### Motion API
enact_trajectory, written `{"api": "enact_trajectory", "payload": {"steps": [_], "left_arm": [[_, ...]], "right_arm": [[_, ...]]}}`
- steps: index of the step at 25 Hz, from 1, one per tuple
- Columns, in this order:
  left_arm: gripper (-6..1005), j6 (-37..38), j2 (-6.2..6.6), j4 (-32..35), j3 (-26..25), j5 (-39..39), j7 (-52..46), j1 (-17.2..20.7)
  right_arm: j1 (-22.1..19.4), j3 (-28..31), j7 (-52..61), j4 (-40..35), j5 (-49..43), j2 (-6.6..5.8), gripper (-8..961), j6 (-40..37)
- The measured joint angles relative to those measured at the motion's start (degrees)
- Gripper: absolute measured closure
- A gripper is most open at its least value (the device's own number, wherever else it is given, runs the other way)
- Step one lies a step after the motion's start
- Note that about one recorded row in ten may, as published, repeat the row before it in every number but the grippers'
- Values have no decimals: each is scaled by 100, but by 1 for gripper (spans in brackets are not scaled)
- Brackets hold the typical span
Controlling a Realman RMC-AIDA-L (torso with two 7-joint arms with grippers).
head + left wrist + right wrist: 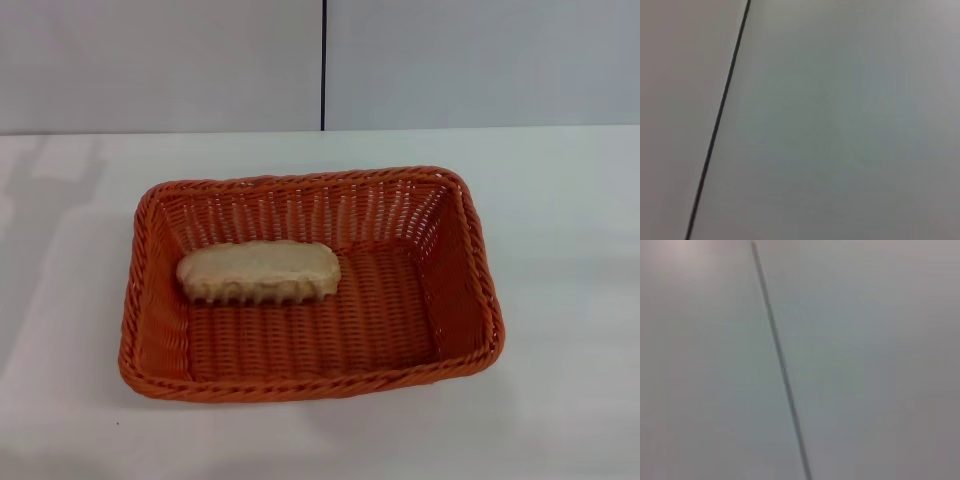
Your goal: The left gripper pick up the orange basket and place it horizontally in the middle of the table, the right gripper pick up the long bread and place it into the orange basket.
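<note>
Head camera looks forward and down from moderate range onto the bench [560,200], backed by a grey wall [150,60] with a dark vertical seam [323,65]. Both wrist cameras face that wall closely; all three views share the seam [720,115] [780,365].

The table [560,200] runs off the head view at three, six and nine o'clock, the long bread [258,270] hides part of the orange basket [310,380] floor, and neither pincer appears in any view.
</note>
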Motion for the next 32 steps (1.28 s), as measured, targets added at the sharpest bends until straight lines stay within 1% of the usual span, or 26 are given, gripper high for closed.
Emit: {"api": "enact_trajectory", "payload": {"steps": [1, 3, 7, 17, 25, 27, 28, 32], "left_arm": [[264, 25, -4, -142, -37, -60, 310, -39], [264, 51, -6, -224, -97, -78, 439, -60], [264, 127, -7, -245, -145, -82, 435, -63], [264, 277, -7, -258, -153, -89, 388, -51], [264, 282, -7, -262, -158, -92, 377, -87], [264, 284, -7, -262, -194, -93, 367, -113], [264, 284, -7, -262, -194, -93, 367, -113], [264, 324, -7, -262, -207, -93, 363, -164]], "right_arm": [[-11, 71, -62, 50, 1, 0, 172, 37], [-18, 153, -155, 125, 2, 3, 172, 78], [42, 349, -431, 373, 5, 5, 172, 88], [171, 414, -472, 432, 6, 2, 172, 87], [199, 478, -476, 444, 6, 3, 171, 94], [206, 683, -518, 588, 12, 8, 171, 101], [206, 683, -518, 588, 12, 8, 171, 101], [203, 1303, -911, 1114, 76, 23, 171, -45]]}}
